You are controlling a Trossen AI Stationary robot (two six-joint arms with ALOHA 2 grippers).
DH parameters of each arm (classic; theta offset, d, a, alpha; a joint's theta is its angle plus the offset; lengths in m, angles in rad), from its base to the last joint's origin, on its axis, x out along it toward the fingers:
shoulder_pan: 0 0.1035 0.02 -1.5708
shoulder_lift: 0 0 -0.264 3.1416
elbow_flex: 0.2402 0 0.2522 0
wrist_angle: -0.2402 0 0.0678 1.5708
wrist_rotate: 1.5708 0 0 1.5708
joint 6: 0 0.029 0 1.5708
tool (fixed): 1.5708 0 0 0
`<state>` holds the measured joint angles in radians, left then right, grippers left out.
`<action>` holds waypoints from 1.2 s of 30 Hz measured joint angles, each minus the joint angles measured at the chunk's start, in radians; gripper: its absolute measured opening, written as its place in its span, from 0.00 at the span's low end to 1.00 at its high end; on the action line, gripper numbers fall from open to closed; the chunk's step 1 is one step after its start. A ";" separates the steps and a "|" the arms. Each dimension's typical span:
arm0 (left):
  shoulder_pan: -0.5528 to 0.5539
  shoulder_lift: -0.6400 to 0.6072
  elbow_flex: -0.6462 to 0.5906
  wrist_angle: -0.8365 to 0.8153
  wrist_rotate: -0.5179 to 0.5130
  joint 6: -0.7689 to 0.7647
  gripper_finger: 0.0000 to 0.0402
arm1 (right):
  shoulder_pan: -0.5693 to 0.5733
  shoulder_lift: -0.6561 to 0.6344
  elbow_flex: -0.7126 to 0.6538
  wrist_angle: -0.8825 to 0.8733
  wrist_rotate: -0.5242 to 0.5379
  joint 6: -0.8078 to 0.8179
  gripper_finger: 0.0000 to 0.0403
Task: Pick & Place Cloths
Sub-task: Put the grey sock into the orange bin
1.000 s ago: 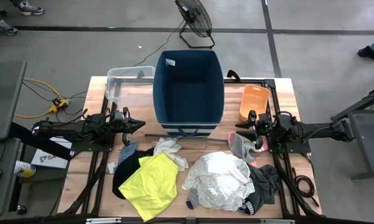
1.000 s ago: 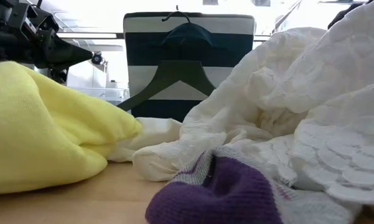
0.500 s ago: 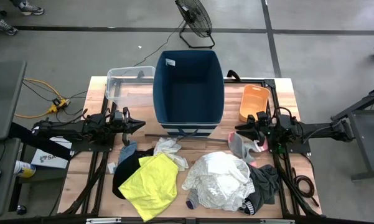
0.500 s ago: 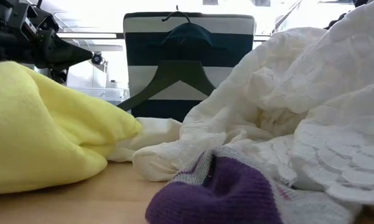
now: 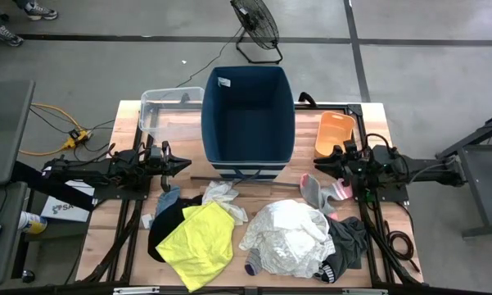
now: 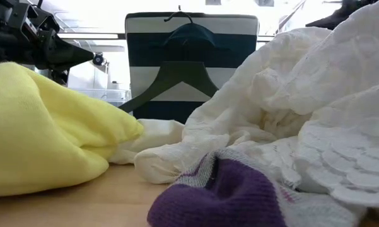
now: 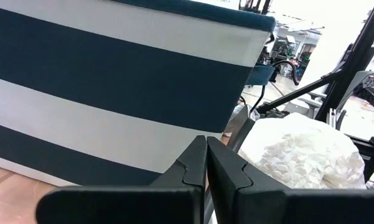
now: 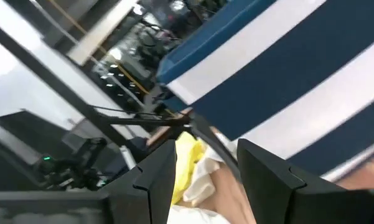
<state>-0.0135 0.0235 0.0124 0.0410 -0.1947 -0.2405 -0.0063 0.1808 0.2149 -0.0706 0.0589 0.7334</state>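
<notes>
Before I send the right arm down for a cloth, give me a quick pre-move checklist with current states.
1. Right gripper open, nothing between its fingers: ok.
2. Left gripper shut and empty, parked left of the blue bin: ok.
3. Blue bin empty and open on top: ok.
4. Pink-and-grey cloth lies free just below the right gripper: ok.
5. Cable loop near the dark clothes, snag risk: cannot tell.

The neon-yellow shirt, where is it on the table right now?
In the high view, the neon-yellow shirt lies on the table's front left, overlapping the black clothes, left of the large white garment.
</notes>
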 joint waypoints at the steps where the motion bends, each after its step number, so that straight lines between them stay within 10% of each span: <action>1: 0.000 0.000 0.000 0.000 0.000 0.000 0.03 | 0.000 0.004 0.022 -0.042 0.015 0.000 0.40; 15: 0.000 0.000 0.000 0.000 0.000 0.000 0.03 | 0.000 0.147 0.338 -0.541 -0.003 0.186 0.40; 36: 0.000 0.000 0.000 0.000 0.000 0.000 0.03 | 0.000 0.354 0.434 -0.941 -0.355 0.605 0.40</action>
<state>-0.0134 0.0236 0.0124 0.0410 -0.1947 -0.2405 -0.0063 0.5344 0.6491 -1.0121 -0.2966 1.3381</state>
